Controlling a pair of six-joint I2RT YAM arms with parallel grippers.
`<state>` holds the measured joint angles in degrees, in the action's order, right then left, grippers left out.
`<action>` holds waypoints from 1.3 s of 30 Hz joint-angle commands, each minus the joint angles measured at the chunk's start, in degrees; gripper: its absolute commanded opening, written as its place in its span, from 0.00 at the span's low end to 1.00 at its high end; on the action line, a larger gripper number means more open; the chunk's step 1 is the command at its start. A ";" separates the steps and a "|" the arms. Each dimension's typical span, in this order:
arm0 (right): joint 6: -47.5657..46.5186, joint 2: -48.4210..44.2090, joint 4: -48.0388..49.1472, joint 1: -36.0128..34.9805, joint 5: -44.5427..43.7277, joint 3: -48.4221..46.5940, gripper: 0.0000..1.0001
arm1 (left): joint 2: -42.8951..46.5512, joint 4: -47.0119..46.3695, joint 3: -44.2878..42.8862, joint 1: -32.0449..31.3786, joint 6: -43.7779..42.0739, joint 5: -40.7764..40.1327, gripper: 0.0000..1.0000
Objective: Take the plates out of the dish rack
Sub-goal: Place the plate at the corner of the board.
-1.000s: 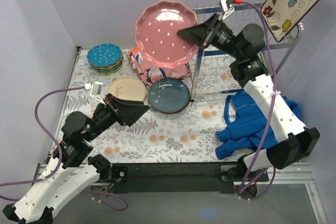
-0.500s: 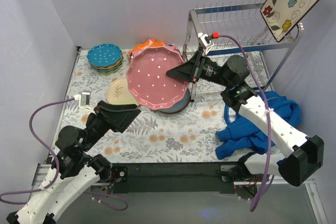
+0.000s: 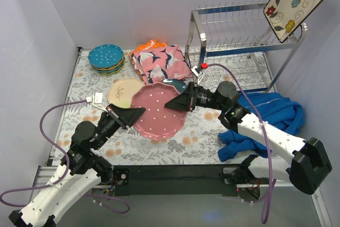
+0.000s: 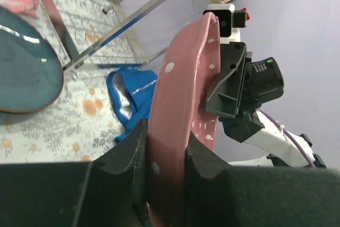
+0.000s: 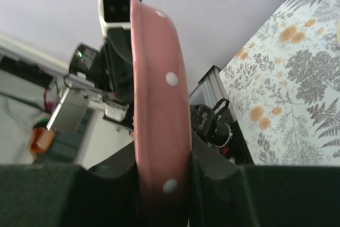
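A pink dotted plate (image 3: 156,111) hangs well above the mat, held from both sides. My left gripper (image 3: 139,112) is shut on its left rim, and my right gripper (image 3: 172,103) is shut on its right rim. In the left wrist view the plate's rim (image 4: 175,110) sits edge-on between the pads of my left gripper (image 4: 166,142). In the right wrist view the same plate (image 5: 156,94) fills the jaws of my right gripper (image 5: 162,158). A dark teal plate (image 3: 178,83) lies partly hidden behind it. A cream plate (image 3: 123,90) and a stack of dotted plates (image 3: 106,58) rest at the left. A square floral plate (image 3: 294,2) leans on the dish rack (image 3: 234,30).
A pink bird-print cloth (image 3: 159,62) lies folded at the back, left of the rack's legs. A blue garment (image 3: 265,120) is bunched on the mat under my right arm. Grey walls close in the left and right sides.
My right arm brought the pink plate down from beside the rack to well above the mat. My left gripper came in and shut on the opposite rim.
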<state>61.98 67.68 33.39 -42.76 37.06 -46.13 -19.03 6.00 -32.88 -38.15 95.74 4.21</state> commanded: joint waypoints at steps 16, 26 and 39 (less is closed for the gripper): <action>-5.11 -2.55 8.98 9.18 0.29 9.73 0.51 | -4.79 -7.92 9.24 -0.26 12.18 13.90 0.00; -8.09 -12.47 5.03 17.10 -1.11 18.78 0.79 | -7.86 -1.17 6.78 -0.17 7.97 5.56 0.00; -29.27 -29.97 -20.90 17.19 -16.75 20.38 0.98 | -20.17 -0.01 -0.78 15.80 5.24 13.92 0.00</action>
<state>40.77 41.30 19.99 -25.61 25.87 -24.45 -37.67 15.66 -29.41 -30.39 98.83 7.46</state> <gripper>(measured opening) 0.983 0.242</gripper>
